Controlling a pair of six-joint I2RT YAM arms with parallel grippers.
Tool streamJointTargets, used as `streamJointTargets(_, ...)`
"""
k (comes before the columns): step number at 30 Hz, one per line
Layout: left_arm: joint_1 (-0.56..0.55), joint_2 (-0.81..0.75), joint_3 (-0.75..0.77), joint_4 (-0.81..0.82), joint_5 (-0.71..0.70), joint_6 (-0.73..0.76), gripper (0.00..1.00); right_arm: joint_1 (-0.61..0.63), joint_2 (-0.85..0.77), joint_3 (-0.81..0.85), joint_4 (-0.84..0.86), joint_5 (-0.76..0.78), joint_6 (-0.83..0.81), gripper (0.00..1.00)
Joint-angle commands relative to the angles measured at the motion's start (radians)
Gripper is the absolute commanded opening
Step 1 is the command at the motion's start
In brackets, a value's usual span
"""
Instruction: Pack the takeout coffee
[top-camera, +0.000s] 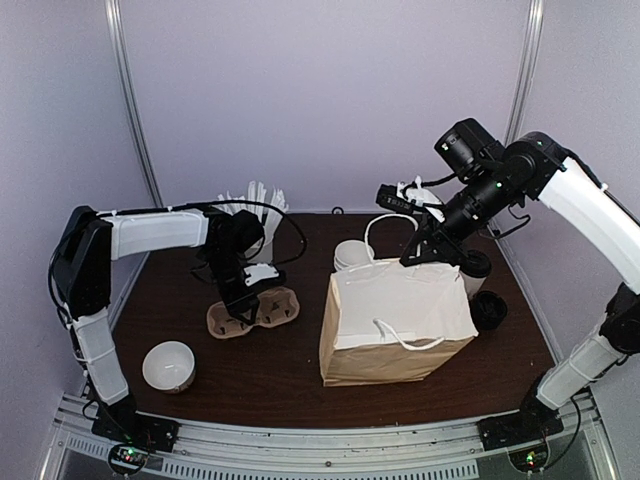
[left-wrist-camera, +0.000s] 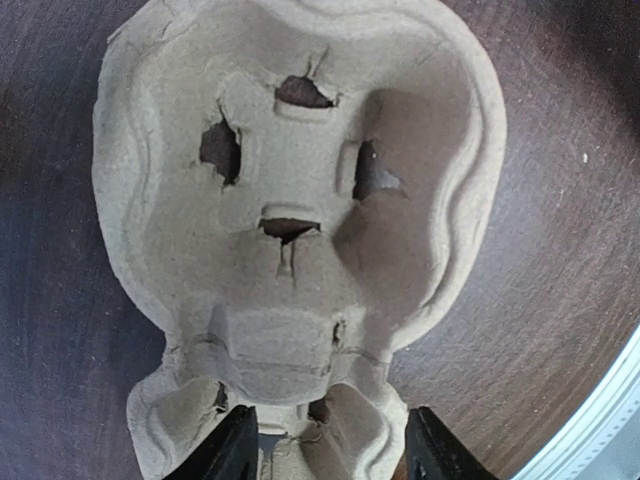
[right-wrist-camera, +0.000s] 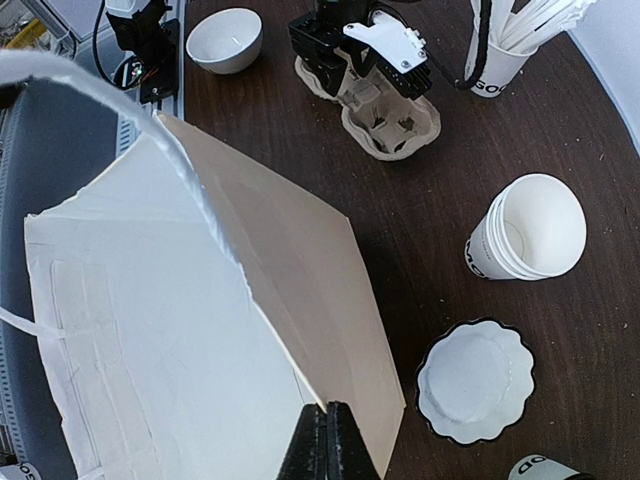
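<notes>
Top view gives us the coffee (top-camera: 475, 268): white cup, black lid, upright on the table (top-camera: 280, 390) behind the bag's (top-camera: 395, 320) far right corner, black lids (top-camera: 488, 308) just in front of it. Neither wrist camera shows it for certain. The right wrist view catches only a sliver of a white cup (right-wrist-camera: 535, 468) at the bottom edge, printed "OD", and I can't tell whether that's the one. That view does show what the top view hides: the right gripper (right-wrist-camera: 325, 445) pinched tight on the bag's top edge, and a white, black-rimmed scalloped disc (right-wrist-camera: 475, 380) beside the cup stack (right-wrist-camera: 530, 240). Lettering on the utensil cup (right-wrist-camera: 500, 60) starts "GOO"; the rest is unclear. The stack's print is unreadable. A bowl (right-wrist-camera: 225, 38) sits near the left arm. The left wrist view is filled by the carrier (left-wrist-camera: 300, 200), and the left gripper (left-wrist-camera: 330, 455) has its fingers (left-wrist-camera: 235, 450) spread over the carrier's narrow middle, gripping nothing. The coffee is just right of the right gripper and untouched, and well apart from the left one across the table.
</notes>
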Motion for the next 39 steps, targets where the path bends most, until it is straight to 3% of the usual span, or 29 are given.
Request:
streamJointTargets(1, -0.003, 0.008, 0.024, 0.025, -0.034, 0.059, 0.53, -0.005, 0.004, 0.018, 0.004, -0.038, -0.008, 0.0)
streamJointTargets(12, -0.004, 0.021, 0.006, 0.101, -0.04, 0.083, 0.44, -0.004, 0.01, 0.01, 0.006, -0.043, -0.011, 0.0)
streamJointTargets(25, -0.006, 0.057, -0.002, 0.108, -0.034, 0.097, 0.44, -0.004, -0.002, -0.001, 0.004, -0.047, -0.011, 0.0)
streamJointTargets(39, -0.011, 0.064, 0.013, 0.103, -0.026, 0.087, 0.36, -0.005, -0.008, -0.014, 0.011, -0.051, -0.013, 0.0)
